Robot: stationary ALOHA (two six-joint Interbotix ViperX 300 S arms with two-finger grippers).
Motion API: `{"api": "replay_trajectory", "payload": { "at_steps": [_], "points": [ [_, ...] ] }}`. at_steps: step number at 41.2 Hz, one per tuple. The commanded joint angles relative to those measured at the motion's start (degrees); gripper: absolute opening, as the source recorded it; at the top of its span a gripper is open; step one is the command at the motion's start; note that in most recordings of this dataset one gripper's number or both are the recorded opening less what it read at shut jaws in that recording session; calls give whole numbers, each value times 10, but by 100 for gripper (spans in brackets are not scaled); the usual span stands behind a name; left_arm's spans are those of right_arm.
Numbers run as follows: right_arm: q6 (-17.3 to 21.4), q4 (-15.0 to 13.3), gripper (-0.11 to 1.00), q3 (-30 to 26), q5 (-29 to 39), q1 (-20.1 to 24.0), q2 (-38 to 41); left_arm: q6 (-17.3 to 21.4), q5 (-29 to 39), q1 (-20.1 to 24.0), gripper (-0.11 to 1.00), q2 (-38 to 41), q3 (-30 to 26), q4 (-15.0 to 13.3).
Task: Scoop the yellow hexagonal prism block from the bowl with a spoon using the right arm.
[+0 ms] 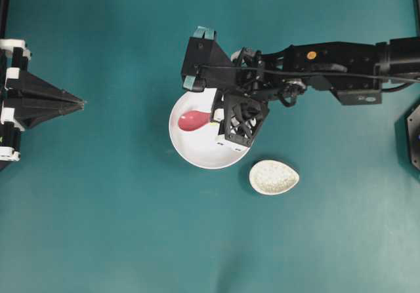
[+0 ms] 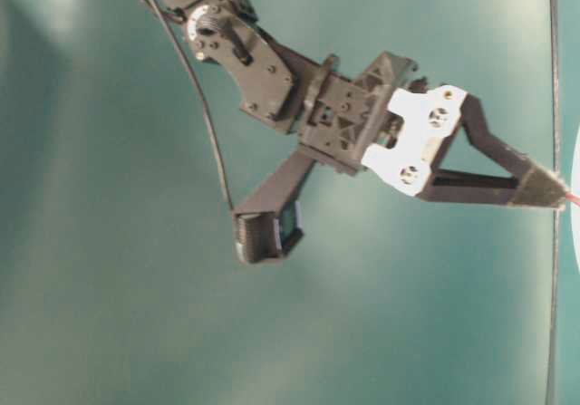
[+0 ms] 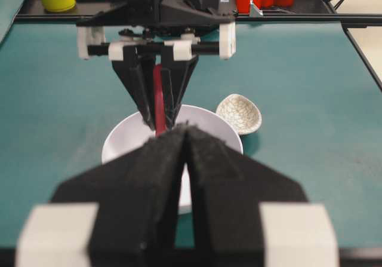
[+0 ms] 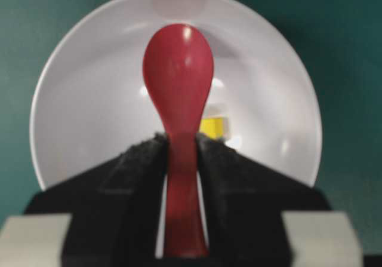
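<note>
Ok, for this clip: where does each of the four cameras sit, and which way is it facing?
Overhead: above the table, looking straight down; both arms show, right gripper over the bowl.
Table-level: low at the side, facing the right arm; bowl rim only at the frame edge.
Left wrist: on the idle left gripper, looking across at the bowl and spoon rest.
Right wrist: behind the right gripper's fingers, looking along the spoon into the bowl, yellow block beside the handle.
Shared: bowl and spoon appear in the overhead and both wrist views.
</note>
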Motion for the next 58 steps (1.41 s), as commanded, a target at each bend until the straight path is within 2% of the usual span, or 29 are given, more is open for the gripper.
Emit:
{"api": "replay_trajectory", "payload": {
  "at_steps": [1, 16, 25, 35, 42, 53, 58],
  "points": [
    [-1, -2, 24, -14, -5, 2, -30, 0, -3, 1, 1, 4, -9, 2],
    [0, -2, 24, -5, 16, 2, -83, -1, 2, 1, 1, 11, -4, 2],
    [2, -1, 24, 5, 80, 2, -99, 0, 3, 1, 1, 12, -4, 2],
    [-7, -3, 24, 4, 180, 1, -98, 1, 2, 1, 1, 11, -4, 2],
    [-7, -26, 24, -3, 230, 2, -94, 1, -1, 0, 1, 11, -4, 3],
    [-10, -58, 24, -26, 233, 1, -75, 2, -6, 1, 1, 11, -4, 6],
    [-11, -59, 24, -36, 235, 1, -62, 5, -8, 0, 1, 11, -4, 7]
  ]
}}
